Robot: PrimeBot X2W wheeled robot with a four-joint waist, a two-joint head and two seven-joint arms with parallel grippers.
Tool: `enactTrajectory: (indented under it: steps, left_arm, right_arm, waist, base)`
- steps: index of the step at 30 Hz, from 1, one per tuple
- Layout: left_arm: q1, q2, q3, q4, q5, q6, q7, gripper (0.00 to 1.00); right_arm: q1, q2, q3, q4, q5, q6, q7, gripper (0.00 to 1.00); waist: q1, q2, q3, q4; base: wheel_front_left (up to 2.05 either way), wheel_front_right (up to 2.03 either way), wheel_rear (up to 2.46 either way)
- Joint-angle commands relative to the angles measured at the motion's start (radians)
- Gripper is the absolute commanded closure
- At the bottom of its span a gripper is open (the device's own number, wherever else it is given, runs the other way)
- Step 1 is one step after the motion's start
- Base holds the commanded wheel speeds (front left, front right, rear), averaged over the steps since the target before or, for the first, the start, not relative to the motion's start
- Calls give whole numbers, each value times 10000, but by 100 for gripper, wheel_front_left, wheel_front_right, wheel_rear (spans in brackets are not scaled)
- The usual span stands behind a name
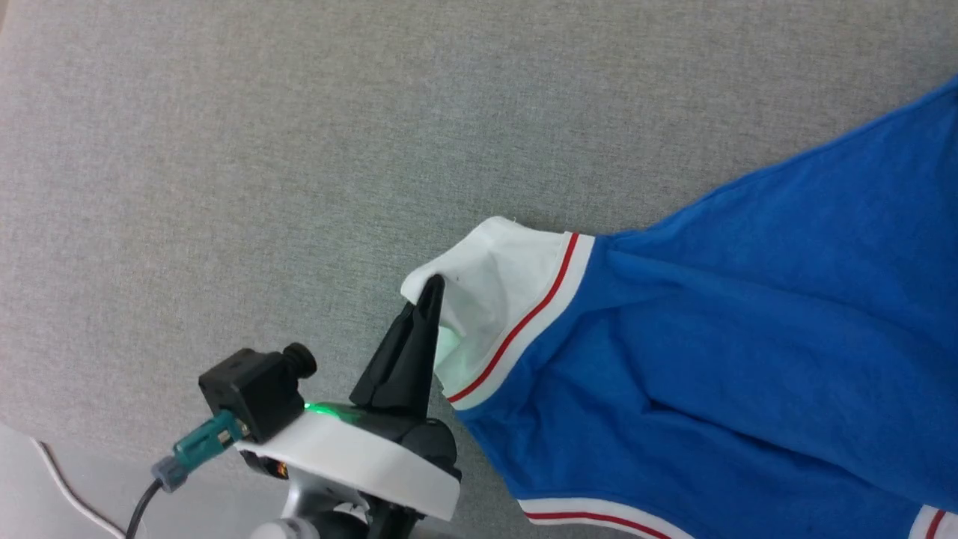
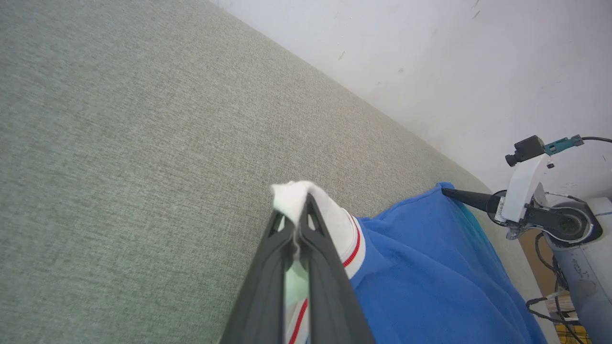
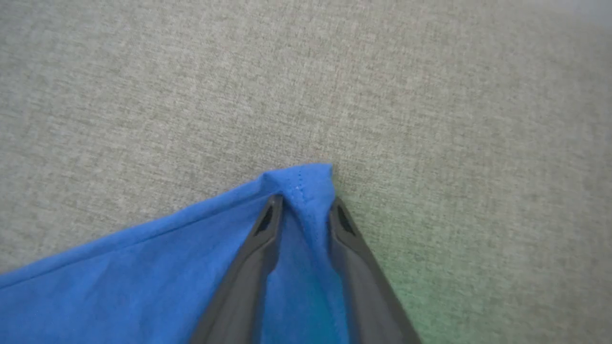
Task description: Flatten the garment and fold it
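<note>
Royal-blue jersey T-shirt [image 1: 748, 337] is drawn out between the two claws over the grey fabric worktop [image 1: 299, 112]. The left claw [image 1: 432, 286] is clamped on the edge of the red-striped white sleeve [image 1: 509, 284], and the right claw [image 3: 306, 200] is closing on a stitched blue hem corner [image 3: 301, 179] at its tips. It looks light, soft and limp, likely to sag and wrinkle away from either claw, so hems, seams and corners seem the surest holds for pulling it flat, with bare worktop lying ahead of both claws.
</note>
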Motion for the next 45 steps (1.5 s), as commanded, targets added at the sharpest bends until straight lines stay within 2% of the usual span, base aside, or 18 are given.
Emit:
enactTrajectory:
  steps: [1,8,15,22,28,33,38,41,45]
  left_arm:
    - [-184,4,23,14,52,-20,-15,100]
    - [-160,141,256,57,-54,36,36,100]
    - [-760,733,690,393,227,111,403,100]
    - [-2758,1709,992,913,1335,195,1245,100]
    - [-4897,2189,1454,1672,1738,36,1684,100]
    - [-6573,2502,1497,2196,1973,-323,2072,100]
    - [-8162,2315,1625,2976,1643,-591,2439,100]
    - [-9044,2387,1466,3551,1638,-867,2851,100]
    - [-10133,2219,1421,4252,1341,-961,3595,100]
  right_arm:
    - [262,162,134,384,73,-9,223,100]
    - [35,474,-8,328,147,-9,-570,100]
    - [-110,1066,-482,-78,475,-9,-2086,100]
    - [-247,1653,-1036,-722,813,-9,-3318,100]
    - [-594,2046,-1013,-1198,958,-9,-3971,100]
    - [-839,2257,-917,-1548,1127,-9,-3966,100]
    - [-1091,2489,-754,-1907,1284,-9,-3524,100]
    - [-1304,2689,-630,-2088,1335,-9,-3113,100]
    - [-1807,2922,-469,-2210,1297,-9,-2485,100]
  waist:
    - [1,-1,-35,-65]
    - [1,-1,-710,-583]
    - [1,-1,-1908,-1271]
    - [1,-1,-3106,-1842]
    - [1,-1,-3927,-2253]
    - [1,-1,-4449,-2458]
    - [1,-1,-4712,-2590]
    - [1,-1,-4746,-2681]
    - [1,-1,-4581,-2824]
  base:
    - [0,0,0]
    - [0,0,0]
    - [0,0,0]
    - [0,0,0]
    - [0,0,0]
    - [0,0,0]
    - [0,0,0]
    - [0,0,0]
    - [0,0,0]
